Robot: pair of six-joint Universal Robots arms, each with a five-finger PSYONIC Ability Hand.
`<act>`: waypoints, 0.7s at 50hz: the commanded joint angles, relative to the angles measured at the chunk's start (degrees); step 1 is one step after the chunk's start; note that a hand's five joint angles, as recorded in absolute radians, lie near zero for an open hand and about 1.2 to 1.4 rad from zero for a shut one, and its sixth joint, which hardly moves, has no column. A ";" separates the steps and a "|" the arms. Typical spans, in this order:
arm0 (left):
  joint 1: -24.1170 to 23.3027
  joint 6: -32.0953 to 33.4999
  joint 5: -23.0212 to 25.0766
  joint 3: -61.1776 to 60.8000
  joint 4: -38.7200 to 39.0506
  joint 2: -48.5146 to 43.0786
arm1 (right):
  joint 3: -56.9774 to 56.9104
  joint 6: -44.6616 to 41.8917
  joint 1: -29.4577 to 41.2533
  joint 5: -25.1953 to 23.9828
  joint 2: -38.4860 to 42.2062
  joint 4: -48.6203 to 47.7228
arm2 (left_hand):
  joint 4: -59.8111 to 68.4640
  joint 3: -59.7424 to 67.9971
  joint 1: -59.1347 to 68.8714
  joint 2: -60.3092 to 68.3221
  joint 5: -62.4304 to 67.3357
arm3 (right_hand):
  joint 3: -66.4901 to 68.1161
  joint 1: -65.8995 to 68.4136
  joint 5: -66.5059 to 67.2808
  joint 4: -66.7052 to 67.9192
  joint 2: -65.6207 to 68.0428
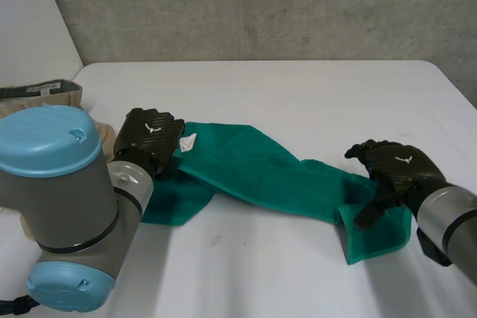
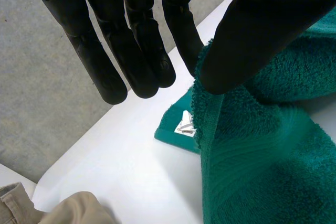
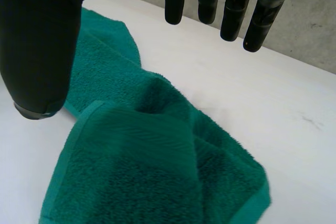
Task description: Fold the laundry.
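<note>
Colours — towel [image 1: 268, 176] plain teal-green, its tag [image 1: 188, 141] white; table [image 1: 298, 94] white; left hand [image 1: 149, 135] and right hand [image 1: 395, 169] black; other garment [image 2: 79, 208] beige.

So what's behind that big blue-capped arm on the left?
Beige clothing pokes out behind the left arm, near the green towel. The arm covers most of it, so what garment it is can't be told.

The white bench [image 1: 298, 94] spans the head view, its two far corners rounded and its top plain and matte. Behind it stands a grey concrete wall [image 1: 261, 5], mottled and rough, with a smooth white panel [image 1: 30, 27] meeting it at the left. From the right wrist, the bench top carries a faint smudge [image 3: 312, 121] near its far edge.
</note>
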 commanded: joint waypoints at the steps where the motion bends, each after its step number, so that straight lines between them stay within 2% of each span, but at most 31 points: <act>1: -0.10 -0.09 0.00 -0.03 0.09 -0.26 | 0.81 1.56 5.40 6.13 7.58 -8.40 | 11.30 11.75 14.57 11.43 14.64 | -2.50 -1.82 -3.67 -3.56 -2.68; 8: -0.01 -0.09 0.00 -0.03 0.09 -0.35 | -1.04 1.73 8.14 10.45 14.19 -9.63 | 11.30 11.75 14.57 11.43 14.64 | -2.50 -1.82 -3.67 -3.56 -2.68; 12: 0.16 -0.09 0.00 -0.03 0.09 -0.35 | -1.39 1.21 9.28 12.73 16.82 -13.57 | 11.30 11.75 14.57 11.43 14.64 | -2.50 -1.82 -3.67 -3.56 -2.68; 19: 0.08 -0.09 0.00 -0.29 0.09 -0.35 | -0.16 -2.91 8.94 17.03 17.36 -19.64 | 11.30 11.75 14.57 11.43 14.64 | -2.50 -1.82 -3.67 -3.56 -2.68; 26: 0.08 -0.09 0.00 -0.38 0.09 -0.35 | 1.68 -7.84 8.49 17.75 16.74 -23.08 | 11.30 11.75 14.57 11.43 14.64 | 1.78 2.47 0.61 0.73 1.61; 28: 0.08 -0.09 0.00 -0.47 0.09 -0.35 | 1.42 -9.69 8.05 17.40 16.65 -23.52 | 11.30 11.75 14.57 11.43 14.64 | 10.48 11.17 9.32 9.43 10.31; 30: 0.08 -0.09 0.00 -0.56 0.09 -0.26 | 1.25 -11.00 7.00 17.04 16.57 -23.87 | 11.30 11.75 14.57 11.43 14.64 | 26.27 26.95 25.10 25.21 26.09; 32: 0.16 -0.09 -0.18 -1.00 0.09 0.00 | 0.90 -13.63 3.93 15.21 15.87 -24.14 | 11.30 11.75 14.57 11.43 14.64 | 66.68 67.36 65.51 65.62 66.50; 34: 0.25 -0.09 -0.35 -1.17 0.00 0.18 | 0.20 -16.35 1.82 13.01 15.25 -23.26 | 11.30 11.75 14.57 11.43 14.64 | 67.50 68.18 66.33 66.44 67.32; 35: 0.43 0.00 -0.35 -1.43 -0.26 0.53 | -0.59 -20.46 -0.62 9.52 14.29 -21.78 | 11.30 11.75 14.57 11.43 14.64 | 67.50 68.18 66.33 66.44 67.32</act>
